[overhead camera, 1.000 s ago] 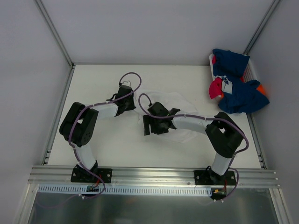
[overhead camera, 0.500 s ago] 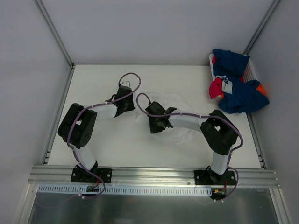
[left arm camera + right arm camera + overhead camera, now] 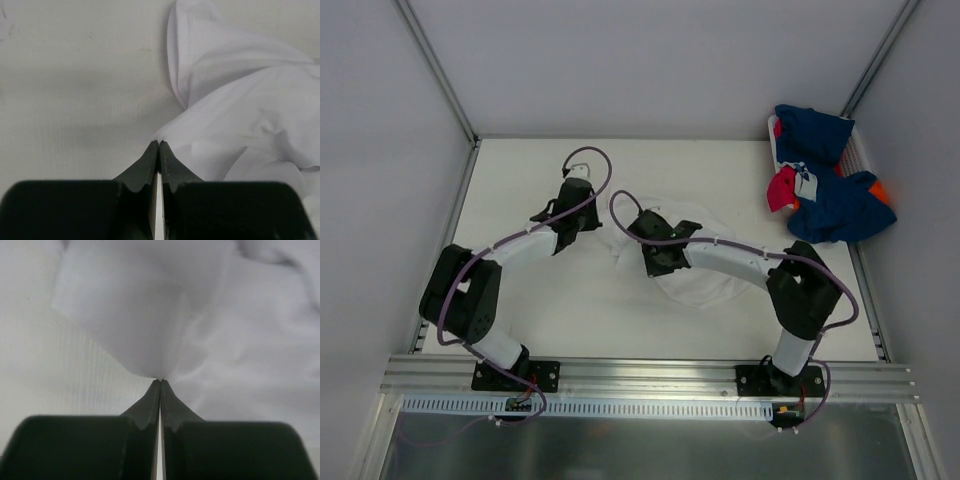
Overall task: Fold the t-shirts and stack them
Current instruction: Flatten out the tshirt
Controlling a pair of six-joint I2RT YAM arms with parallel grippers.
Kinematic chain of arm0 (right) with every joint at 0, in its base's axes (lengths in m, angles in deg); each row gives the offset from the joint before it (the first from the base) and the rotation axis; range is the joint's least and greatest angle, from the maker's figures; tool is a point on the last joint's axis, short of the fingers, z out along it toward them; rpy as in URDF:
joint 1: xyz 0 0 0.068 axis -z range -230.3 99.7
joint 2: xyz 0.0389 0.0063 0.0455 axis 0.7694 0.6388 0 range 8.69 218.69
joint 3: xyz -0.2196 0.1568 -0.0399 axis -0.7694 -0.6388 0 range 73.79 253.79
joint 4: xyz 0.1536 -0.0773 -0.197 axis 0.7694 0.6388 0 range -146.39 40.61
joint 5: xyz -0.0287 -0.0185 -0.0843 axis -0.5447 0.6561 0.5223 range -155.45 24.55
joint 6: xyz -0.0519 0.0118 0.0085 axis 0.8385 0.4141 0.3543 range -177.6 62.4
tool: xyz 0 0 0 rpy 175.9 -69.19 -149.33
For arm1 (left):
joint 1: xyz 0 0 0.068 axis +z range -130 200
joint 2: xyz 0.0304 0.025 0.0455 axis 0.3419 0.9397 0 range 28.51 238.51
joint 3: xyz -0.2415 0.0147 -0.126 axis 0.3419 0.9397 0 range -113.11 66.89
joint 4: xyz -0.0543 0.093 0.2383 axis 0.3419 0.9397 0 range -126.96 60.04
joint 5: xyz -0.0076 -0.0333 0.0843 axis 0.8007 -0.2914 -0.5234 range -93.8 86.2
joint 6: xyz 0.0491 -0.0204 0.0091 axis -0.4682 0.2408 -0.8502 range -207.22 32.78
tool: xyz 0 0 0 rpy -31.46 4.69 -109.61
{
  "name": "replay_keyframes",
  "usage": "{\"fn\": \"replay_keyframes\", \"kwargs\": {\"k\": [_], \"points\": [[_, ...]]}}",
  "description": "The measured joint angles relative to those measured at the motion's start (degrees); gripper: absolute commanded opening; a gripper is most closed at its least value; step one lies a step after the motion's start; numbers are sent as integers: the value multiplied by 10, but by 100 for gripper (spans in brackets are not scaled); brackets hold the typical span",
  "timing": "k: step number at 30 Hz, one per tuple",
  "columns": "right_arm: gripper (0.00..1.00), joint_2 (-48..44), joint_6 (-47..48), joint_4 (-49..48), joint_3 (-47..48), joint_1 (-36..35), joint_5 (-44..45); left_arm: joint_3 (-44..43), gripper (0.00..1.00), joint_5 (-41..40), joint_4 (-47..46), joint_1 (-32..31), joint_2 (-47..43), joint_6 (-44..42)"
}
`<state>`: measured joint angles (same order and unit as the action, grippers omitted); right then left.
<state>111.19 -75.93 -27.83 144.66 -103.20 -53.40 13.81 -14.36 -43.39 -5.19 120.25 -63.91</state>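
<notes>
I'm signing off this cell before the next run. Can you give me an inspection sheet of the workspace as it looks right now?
Surface: white table, matte.
Job's things: white t-shirt crumpled mid-table; navy t-shirts, a pinkish-red one and orange cloth heaped unfolded at the far right.
Clutter: nothing seen.
Grippers: left tool and right tool are both shut on the white t-shirt, each pinching a bit of cloth at its tips.
Cables: purple cables run along both arms and loop above the wrists.
Surroundings: grey walls; metal rail at the near edge.
</notes>
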Motion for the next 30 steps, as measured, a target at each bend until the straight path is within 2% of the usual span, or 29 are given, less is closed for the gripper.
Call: {"fn": "replay_keyframes", "kwargs": {"k": [6, 13, 19, 25, 30], "points": [[1, -118, 53, 117, 138, 3, 115, -17, 0, -30, 62, 0, -120, -24], [0, -247, 101, 218, 246, 16, 241, -71, 0, -63, 153, -10, -255, -50], [1, -296, 144, 291, 326, 20, 324, -177, 0, -114, 248, -64, -356, -78], [4, -311, 193, 336, 461, 22, 379, -329, 0, -156, 328, -67, -433, -107], [6, -342, 230, 352, 535, 22, 422, -413, 0, -200, 359, -67, -473, -140]]}}
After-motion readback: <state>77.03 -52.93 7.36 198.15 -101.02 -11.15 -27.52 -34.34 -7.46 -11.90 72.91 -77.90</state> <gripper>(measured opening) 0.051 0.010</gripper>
